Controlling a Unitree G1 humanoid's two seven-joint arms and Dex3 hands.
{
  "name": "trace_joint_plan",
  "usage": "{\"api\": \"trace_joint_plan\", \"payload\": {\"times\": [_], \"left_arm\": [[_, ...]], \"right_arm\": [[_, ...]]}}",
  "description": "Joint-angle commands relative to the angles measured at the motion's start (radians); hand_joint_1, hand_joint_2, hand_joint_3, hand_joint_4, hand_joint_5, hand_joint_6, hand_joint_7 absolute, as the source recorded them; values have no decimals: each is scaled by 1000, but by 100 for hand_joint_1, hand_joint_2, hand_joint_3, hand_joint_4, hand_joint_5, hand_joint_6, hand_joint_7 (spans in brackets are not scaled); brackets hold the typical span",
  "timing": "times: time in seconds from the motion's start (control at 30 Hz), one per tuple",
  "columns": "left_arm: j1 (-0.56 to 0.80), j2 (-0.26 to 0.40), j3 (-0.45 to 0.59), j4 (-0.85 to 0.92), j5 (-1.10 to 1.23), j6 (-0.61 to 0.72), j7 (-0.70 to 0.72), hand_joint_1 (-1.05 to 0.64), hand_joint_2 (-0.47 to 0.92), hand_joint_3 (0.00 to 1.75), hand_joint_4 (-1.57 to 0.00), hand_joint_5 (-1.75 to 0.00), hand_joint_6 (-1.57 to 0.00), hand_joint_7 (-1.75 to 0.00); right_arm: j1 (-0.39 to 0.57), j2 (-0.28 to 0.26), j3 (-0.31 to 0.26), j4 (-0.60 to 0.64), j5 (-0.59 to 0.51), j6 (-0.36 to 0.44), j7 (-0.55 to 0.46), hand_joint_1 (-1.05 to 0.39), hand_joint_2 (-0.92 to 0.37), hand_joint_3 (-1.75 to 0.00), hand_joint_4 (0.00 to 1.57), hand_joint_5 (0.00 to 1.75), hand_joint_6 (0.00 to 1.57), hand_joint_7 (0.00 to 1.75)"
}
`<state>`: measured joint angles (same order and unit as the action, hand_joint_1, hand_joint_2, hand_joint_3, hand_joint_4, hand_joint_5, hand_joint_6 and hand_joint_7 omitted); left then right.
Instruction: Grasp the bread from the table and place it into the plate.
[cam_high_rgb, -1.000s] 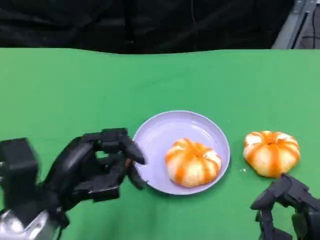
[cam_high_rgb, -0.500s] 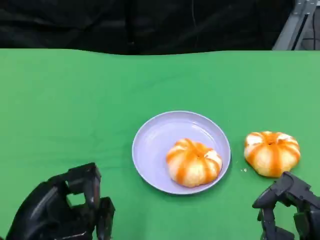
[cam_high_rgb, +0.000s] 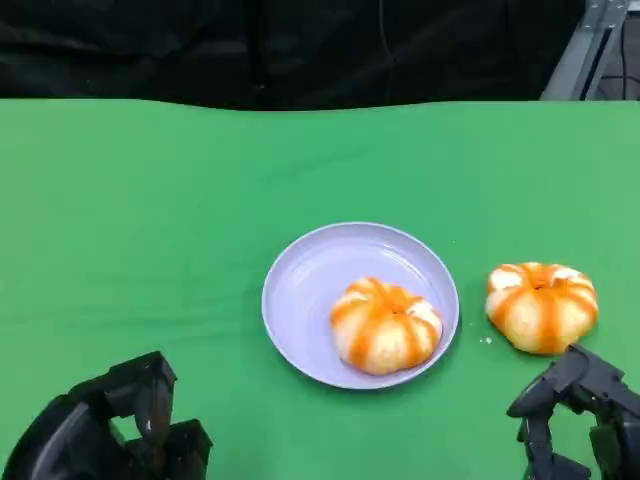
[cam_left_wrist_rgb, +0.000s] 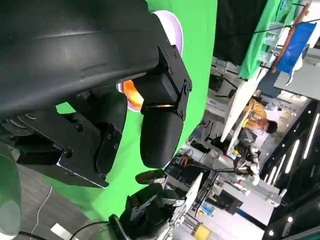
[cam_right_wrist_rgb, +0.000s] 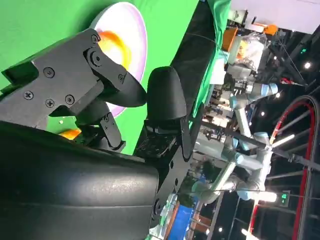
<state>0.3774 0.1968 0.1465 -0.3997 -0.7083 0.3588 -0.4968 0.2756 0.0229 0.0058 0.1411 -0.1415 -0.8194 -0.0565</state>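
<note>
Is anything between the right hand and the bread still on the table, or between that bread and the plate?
Nothing visible blocks either path. The right hand sits just in front of the bread on the table, bare green cloth between them. Toward the plate the gap is clear too, though another bread already fills the plate's near right part.

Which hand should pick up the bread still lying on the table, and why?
The right hand, probably: it sits just in front of the bread on the table, right of the plate. The left hand is across at the near left, well away from it.
</note>
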Motion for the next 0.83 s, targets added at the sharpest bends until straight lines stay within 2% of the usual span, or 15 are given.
{"api": "trace_joint_plan", "payload": {"times": [0.03,0.67,0.83], "left_arm": [[-19,-10,16,28,-15,-15,-11,8,60,175,-111,-175,-93,-175],[-26,-12,22,38,-32,-6,-11,10,62,175,-114,-175,-95,-175],[-43,-27,62,54,-38,-34,0,10,66,175,-111,-175,-93,-175]], "right_arm": [[-5,-12,-3,16,15,-23,1,-11,-51,-124,85,175,74,152],[-2,-14,-2,9,13,-13,4,-13,-50,-127,85,175,74,153],[7,-9,-2,-1,10,-19,-2,-10,-50,-126,84,175,74,152]]}}
